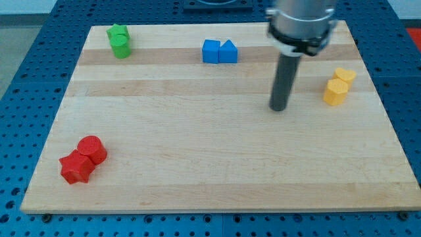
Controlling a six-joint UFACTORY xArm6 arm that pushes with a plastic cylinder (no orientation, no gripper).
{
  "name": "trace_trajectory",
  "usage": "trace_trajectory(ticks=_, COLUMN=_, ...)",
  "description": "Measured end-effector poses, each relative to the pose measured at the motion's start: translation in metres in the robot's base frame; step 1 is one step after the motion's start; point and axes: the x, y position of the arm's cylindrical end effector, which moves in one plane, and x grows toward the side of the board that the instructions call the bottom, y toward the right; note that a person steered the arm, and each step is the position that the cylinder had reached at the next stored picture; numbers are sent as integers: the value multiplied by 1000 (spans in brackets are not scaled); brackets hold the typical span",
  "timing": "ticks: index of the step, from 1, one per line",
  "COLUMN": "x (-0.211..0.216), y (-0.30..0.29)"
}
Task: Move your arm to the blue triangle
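Camera view looks down on a pale wooden board (pixel 217 151) resting on a blue perforated table (pixel 26 79); my arm comes in from the view's top, and its dark rod stands upright with my tip (pixel 279 109) on the board, right of centre in the upper half. I carry no gripper, so there is nothing to open, clench or grasp with (only the bare rod end), and it touches no block. The blue triangle (pixel 228 51) sits near the view's top edge, to the upper left of my tip and well apart from it; it touches a blue cube (pixel 211 51) on its left side. On the view's right, beyond my tip, a yellow hexagonal block (pixel 335 91) lies just below a second yellow block (pixel 344 74) whose shape I cannot make out; the two touch. At the top left corner two green blocks (pixel 120 41) are pressed together, shapes unclear. Near the bottom left a red cylinder (pixel 91 149) touches a red star-like block (pixel 75 167).
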Motion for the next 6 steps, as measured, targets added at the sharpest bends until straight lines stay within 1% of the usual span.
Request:
trace_trajectory(ticks=1, x=-4, y=-44)
trace_trajectory(ticks=3, x=-66, y=-51)
trace_trajectory(ticks=6, x=-139, y=-55)
